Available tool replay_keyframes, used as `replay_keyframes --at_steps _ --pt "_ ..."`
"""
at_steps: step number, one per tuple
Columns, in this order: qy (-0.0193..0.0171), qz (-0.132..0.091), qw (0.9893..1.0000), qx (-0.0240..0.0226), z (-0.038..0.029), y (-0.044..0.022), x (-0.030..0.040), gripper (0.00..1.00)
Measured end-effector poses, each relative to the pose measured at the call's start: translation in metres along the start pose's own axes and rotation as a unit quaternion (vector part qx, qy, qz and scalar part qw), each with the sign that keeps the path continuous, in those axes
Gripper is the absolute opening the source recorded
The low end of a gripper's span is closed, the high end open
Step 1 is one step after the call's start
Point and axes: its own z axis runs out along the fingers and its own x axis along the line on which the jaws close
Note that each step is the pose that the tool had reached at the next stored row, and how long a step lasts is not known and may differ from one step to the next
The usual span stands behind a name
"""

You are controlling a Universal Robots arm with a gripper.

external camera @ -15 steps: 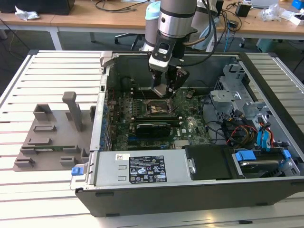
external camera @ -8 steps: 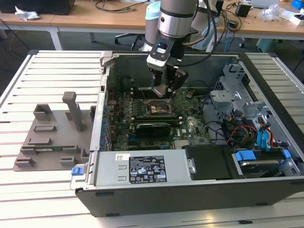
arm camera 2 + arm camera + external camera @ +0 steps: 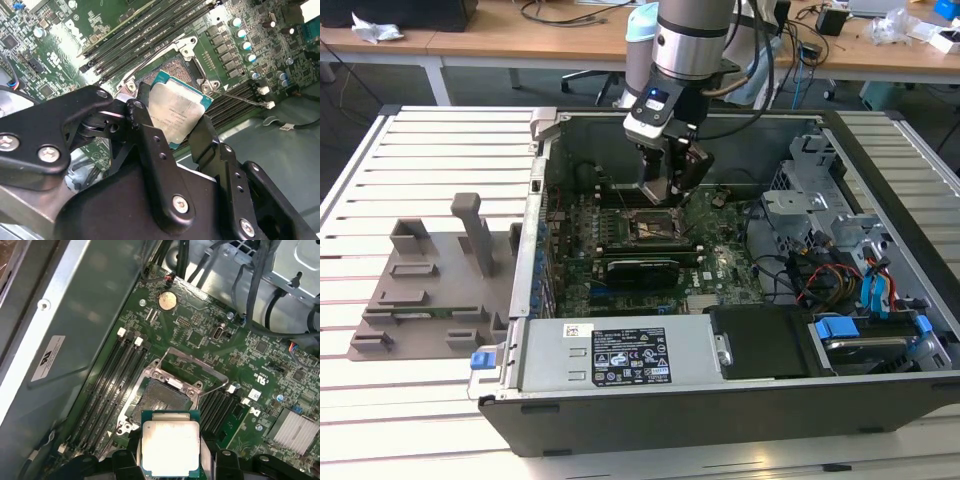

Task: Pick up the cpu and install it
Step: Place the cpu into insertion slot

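The cpu point(image 3: 177, 112), a thin square chip with a silvery top and a teal-green rim, hangs between my two black fingers point(image 3: 147, 132) in both wrist views. My gripper point(image 3: 175, 120) is shut on its two opposite edges. The cpu point(image 3: 170, 446) hovers a little above the motherboard, just off to one side of the open cpu socket point(image 3: 165, 395), whose metal frame and lever stand raised. In the exterior view my gripper point(image 3: 665, 190) is lowered inside the open computer case, over the socket point(image 3: 655, 228) on the green motherboard point(image 3: 720, 255).
Memory slots point(image 3: 112, 385) run along both sides of the socket. A long black card point(image 3: 640, 268) lies in front of it, with the power supply point(image 3: 620, 350) nearer still. Drive cage point(image 3: 820, 200) and cables fill the exterior view's right. A grey fixture point(image 3: 440, 280) sits outside the case.
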Motion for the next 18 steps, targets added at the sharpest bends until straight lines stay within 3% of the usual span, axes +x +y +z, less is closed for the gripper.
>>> replay_keyframes --at_steps 12,18 --pt "0.0009 0.049 0.9988 0.0034 0.0000 0.0000 0.0000 0.55" --pt "0.0027 0.083 0.9965 0.0052 0.0001 0.0000 0.0000 0.55"
